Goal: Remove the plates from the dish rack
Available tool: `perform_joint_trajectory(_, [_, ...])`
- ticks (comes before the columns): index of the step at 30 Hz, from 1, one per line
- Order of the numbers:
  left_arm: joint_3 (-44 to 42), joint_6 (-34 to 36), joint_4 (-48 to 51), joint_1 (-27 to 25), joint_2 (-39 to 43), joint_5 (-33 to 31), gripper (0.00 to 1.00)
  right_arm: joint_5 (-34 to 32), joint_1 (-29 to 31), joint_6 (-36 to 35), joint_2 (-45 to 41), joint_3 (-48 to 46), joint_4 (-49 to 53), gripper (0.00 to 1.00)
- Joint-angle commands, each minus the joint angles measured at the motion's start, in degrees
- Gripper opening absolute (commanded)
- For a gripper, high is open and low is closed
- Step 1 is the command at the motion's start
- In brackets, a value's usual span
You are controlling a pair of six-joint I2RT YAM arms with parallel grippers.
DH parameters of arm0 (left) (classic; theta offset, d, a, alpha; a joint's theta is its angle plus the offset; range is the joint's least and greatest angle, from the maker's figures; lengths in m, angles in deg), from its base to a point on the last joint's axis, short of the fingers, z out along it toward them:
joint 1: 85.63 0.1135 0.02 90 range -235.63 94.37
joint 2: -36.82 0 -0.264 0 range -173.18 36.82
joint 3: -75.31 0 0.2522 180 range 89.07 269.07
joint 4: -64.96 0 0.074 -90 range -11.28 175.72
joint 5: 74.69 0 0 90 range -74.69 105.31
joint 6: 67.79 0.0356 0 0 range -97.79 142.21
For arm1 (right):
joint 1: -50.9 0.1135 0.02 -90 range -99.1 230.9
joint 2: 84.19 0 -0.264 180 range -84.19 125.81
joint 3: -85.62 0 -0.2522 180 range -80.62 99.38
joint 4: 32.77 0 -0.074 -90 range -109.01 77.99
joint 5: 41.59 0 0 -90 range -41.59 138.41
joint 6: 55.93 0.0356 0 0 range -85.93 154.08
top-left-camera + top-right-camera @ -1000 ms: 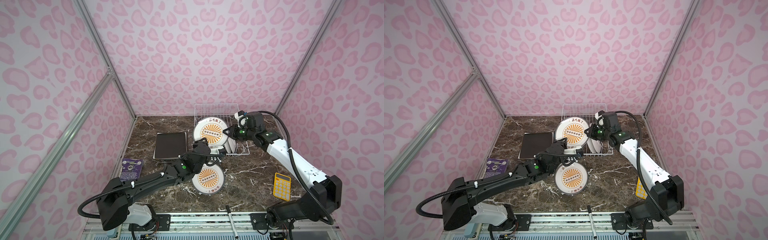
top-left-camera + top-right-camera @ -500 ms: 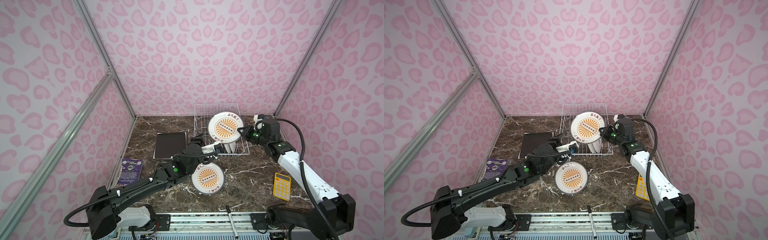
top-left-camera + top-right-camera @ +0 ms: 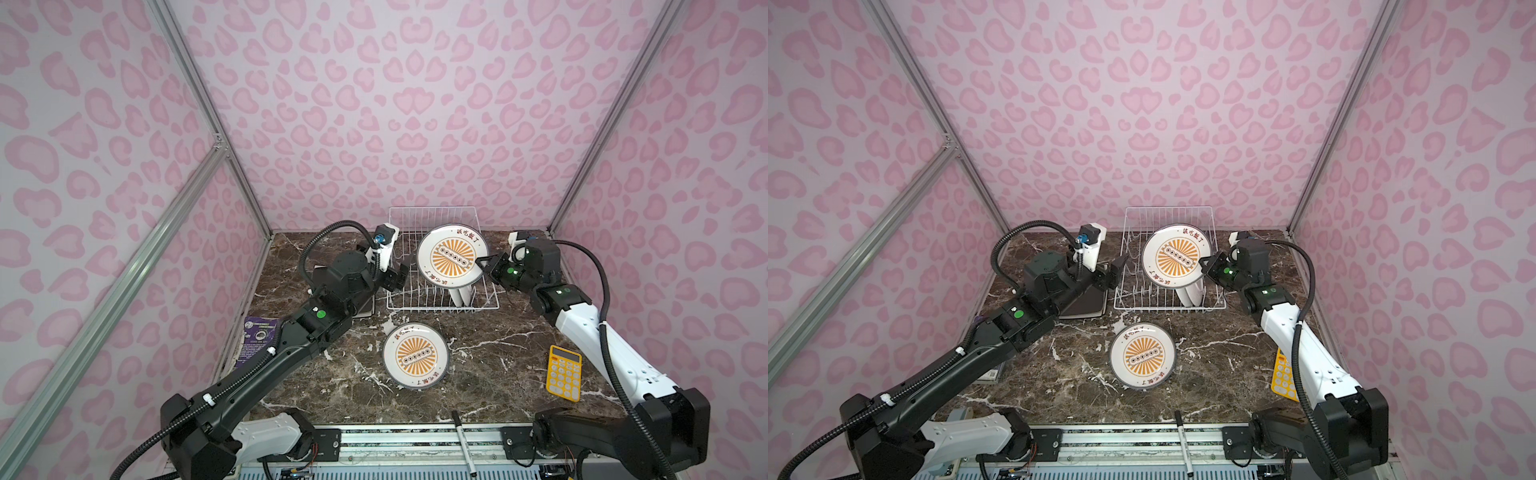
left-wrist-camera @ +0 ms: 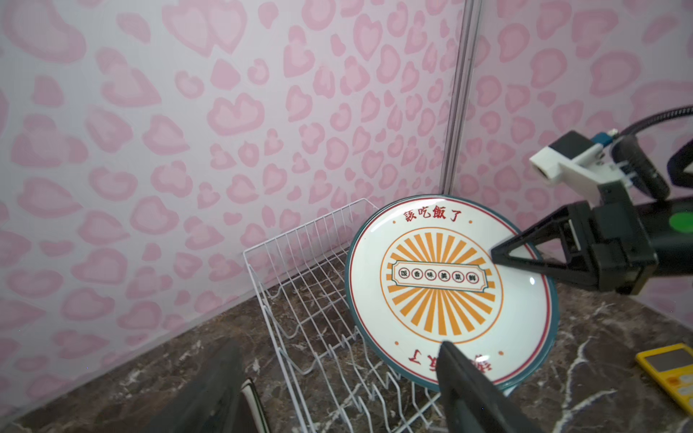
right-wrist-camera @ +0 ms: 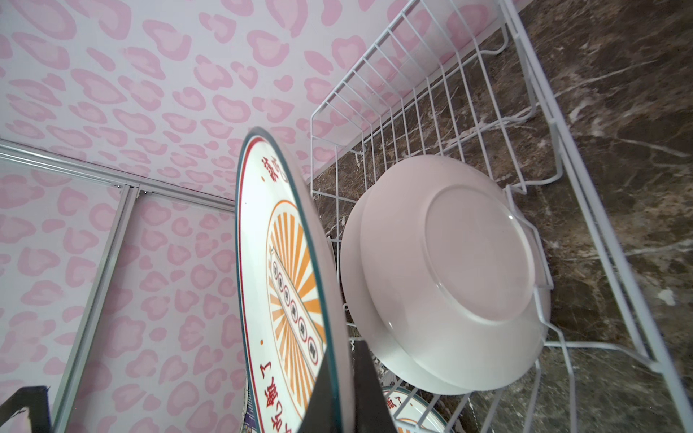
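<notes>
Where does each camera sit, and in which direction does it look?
Top views: high at the front, looking down at the dish rack and back wall; both arms, left gripper and right gripper show.
Left wrist: on the left arm beside the rack, facing the held plate; its own fingers and the right gripper show.
Right wrist: on the right arm, sighting along the held plate toward white plates in the rack; its own fingers show.
Shared: both wrist views show the held plate and the rack.
</notes>
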Motion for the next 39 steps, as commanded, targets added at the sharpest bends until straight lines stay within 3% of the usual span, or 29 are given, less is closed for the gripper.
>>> perform_joint_trajectory(1, [1.62,-18.95,2.28,3.62,-1.36,8.58,0.82,3.81,-0.06,0.20,0.37,0.50,-5.49,0.00])
perform_joint_trajectory(4, [1.41,-27.96,1.51,7.13,-3.17,14.52,0.82,5.79,0.01,0.81,0.92,0.15,-6.74,0.00])
perform_joint_trajectory(9, [2.39,-37.16,1.31,10.15,-7.42,22.83,0.82,8.39,-0.01,1.62,1.66,-0.13,-8.04,0.00])
perform_joint_trajectory(13, [5.35,-41.31,1.61,10.60,-12.22,31.86,0.81,9.30,-0.01,1.62,1.69,-0.21,-8.22,0.00])
perform_joint_trajectory(19, [6.52,-46.42,-0.98,10.59,-17.05,37.77,0.78,9.72,0.01,1.70,0.97,-1.23,-8.79,0.00])
perform_joint_trajectory(26, [7.53,-50.98,-6.21,10.58,-21.38,46.84,0.60,10.73,0.00,2.32,1.40,-1.59,-9.55,0.00])
perform_joint_trajectory(39, [8.17,-51.97,-6.53,10.55,-23.39,47.79,0.29,14.30,0.00,2.24,4.20,-0.35,-9.94,0.00])
